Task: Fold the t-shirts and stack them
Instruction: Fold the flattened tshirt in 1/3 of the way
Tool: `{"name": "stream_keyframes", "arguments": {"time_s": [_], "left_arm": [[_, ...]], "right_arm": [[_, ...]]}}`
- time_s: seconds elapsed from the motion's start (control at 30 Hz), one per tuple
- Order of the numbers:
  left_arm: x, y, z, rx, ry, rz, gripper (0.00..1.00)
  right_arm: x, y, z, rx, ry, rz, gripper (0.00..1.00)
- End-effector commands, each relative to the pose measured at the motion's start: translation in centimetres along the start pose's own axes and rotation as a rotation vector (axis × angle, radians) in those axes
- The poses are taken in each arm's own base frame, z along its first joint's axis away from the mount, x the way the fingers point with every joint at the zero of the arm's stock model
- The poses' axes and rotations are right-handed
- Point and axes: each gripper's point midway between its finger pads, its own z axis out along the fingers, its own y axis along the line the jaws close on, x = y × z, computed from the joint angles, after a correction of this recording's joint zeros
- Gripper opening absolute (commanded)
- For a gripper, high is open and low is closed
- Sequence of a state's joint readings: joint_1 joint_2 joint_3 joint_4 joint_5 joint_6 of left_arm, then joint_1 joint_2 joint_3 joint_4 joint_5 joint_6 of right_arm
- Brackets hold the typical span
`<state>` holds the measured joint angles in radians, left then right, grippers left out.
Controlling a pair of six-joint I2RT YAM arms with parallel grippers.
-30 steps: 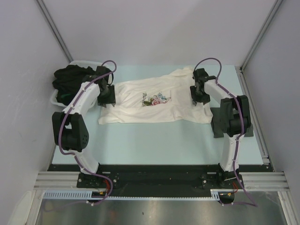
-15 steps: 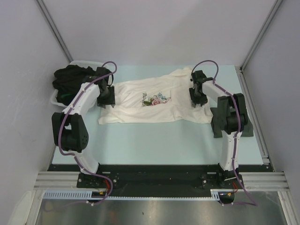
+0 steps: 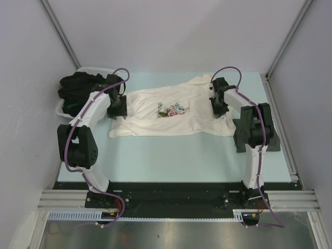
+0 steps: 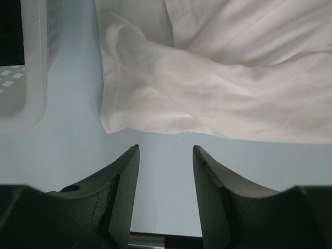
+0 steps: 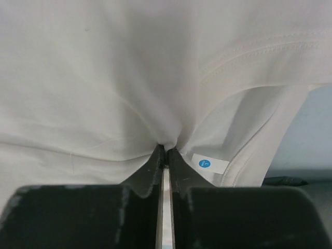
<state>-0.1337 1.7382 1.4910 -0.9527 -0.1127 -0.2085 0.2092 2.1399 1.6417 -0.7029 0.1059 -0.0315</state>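
Broadly, the pale blue-green table carries everything, with the two arms reaching in from its near edge. The cream-white t-shirt lies spread across the middle of the table, mostly flat but rumpled at both ends, its printed side up. At the far left corner stands a white plastic tub with dark t-shirts heaped in it and spilling over the rim. From above it is one black mass, so how many garments it holds is hard to say.

The left arm bends over the shirt's left end and the right arm over its right end.

The right gripper is clenched on the cream-white t-shirt. Its wrist view shows the two fingers pressed together with a pinch of cloth gathered between the tips and creases fanning out from that spot. The left gripper stands parted with nothing between its fingers. It sits over bare table, just short of the shirt's crumpled edge, with the tub wall close on its left.

Smaller still are the rose print at the shirt's centre and a white label with a blue dot, lying just right of the closed fingertips.
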Motion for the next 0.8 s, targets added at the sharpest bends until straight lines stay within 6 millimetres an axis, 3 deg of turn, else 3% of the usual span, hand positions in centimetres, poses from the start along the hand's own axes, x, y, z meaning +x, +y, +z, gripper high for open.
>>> {"name": "stream_keyframes", "arguments": {"time_s": [0.0, 0.33, 0.77], "left_arm": [[-0.6, 0.2, -1.5, 0.002, -0.055, 0.01, 0.51], [-0.9, -0.2, -1.3, 0.018, -0.048, 0.011, 0.51], [-1.1, -0.3, -1.0, 0.017, -0.038, 0.024, 0.51]], "right_arm": [[-1.4, -0.8, -0.1, 0.001, -0.027, 0.008, 0.03], [-5.3, -2.5, -3.6, 0.06, -0.098, -0.038, 0.0], [-6.6, -2.4, -1.9, 0.038, -0.083, -0.04, 0.0]]}}
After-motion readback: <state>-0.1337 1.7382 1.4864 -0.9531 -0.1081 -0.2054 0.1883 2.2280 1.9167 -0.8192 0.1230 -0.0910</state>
